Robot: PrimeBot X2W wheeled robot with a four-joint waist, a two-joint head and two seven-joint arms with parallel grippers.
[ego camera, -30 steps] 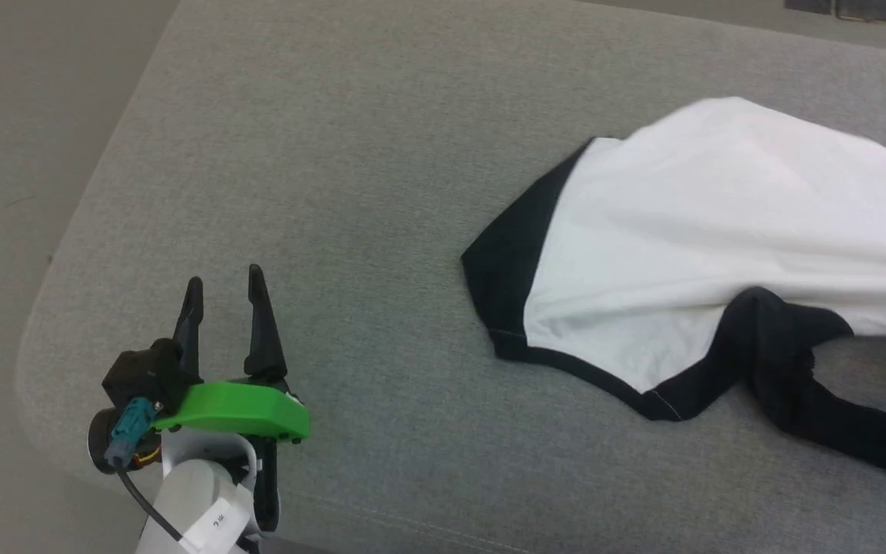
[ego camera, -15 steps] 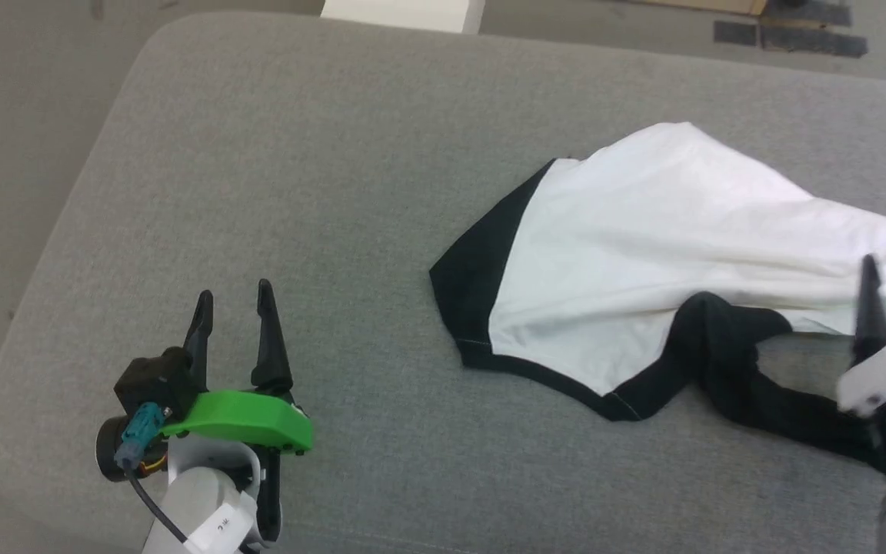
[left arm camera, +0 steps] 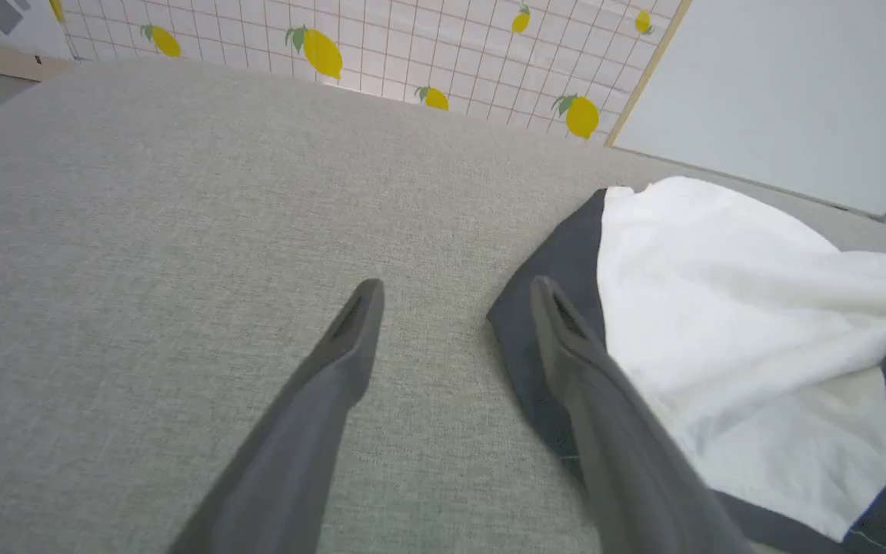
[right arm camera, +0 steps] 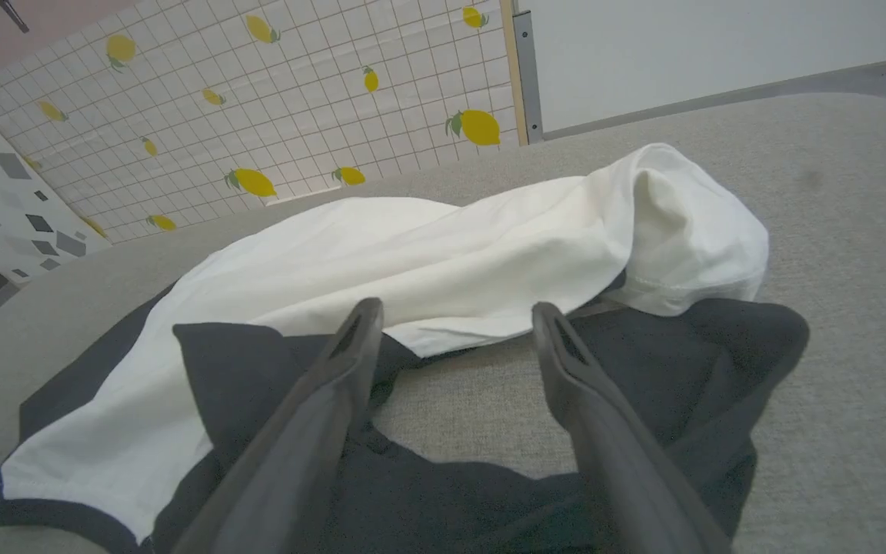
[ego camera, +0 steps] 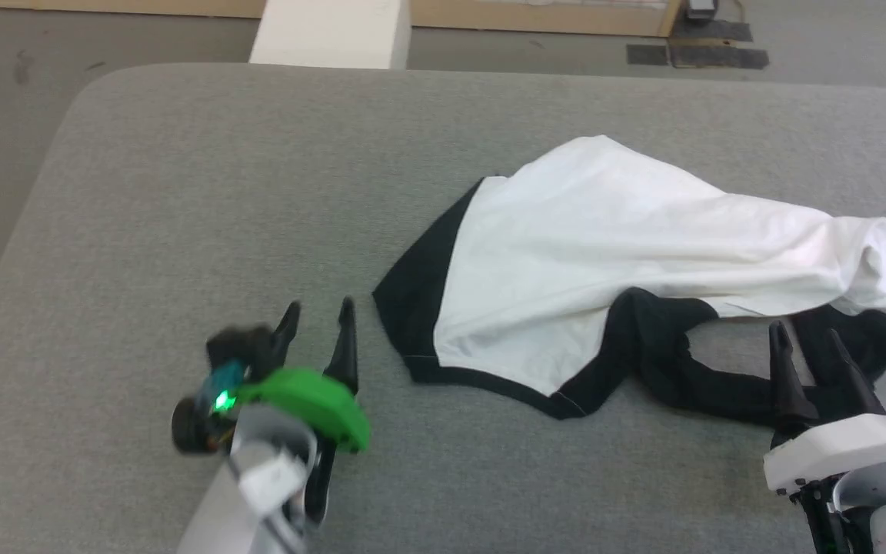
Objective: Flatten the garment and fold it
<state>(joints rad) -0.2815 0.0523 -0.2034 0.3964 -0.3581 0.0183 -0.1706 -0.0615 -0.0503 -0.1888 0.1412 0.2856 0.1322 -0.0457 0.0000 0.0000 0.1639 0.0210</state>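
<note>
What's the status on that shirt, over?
Both open, empty: left gripper beside the garment, right gripper over its black fabric. Garment bunched, not yet flat. Nothing blocking.

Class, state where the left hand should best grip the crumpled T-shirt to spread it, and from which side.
Probably the black sleeve corner of the T-shirt, coming from the left across bare grey cushion: it lies flat, exposed, nearest the open left hand.

The soft cotton T-shirt (ego camera: 604, 238) was white-bodied with black sleeves and trim. The padded woven table (ego camera: 181, 192) was plain grey. The left pincer (ego camera: 318, 312) carried a bright green cover (ego camera: 312, 396); the tiled wall (right arm camera: 258, 100) showed yellow lemons (right arm camera: 480, 127) on a white grid.
</note>
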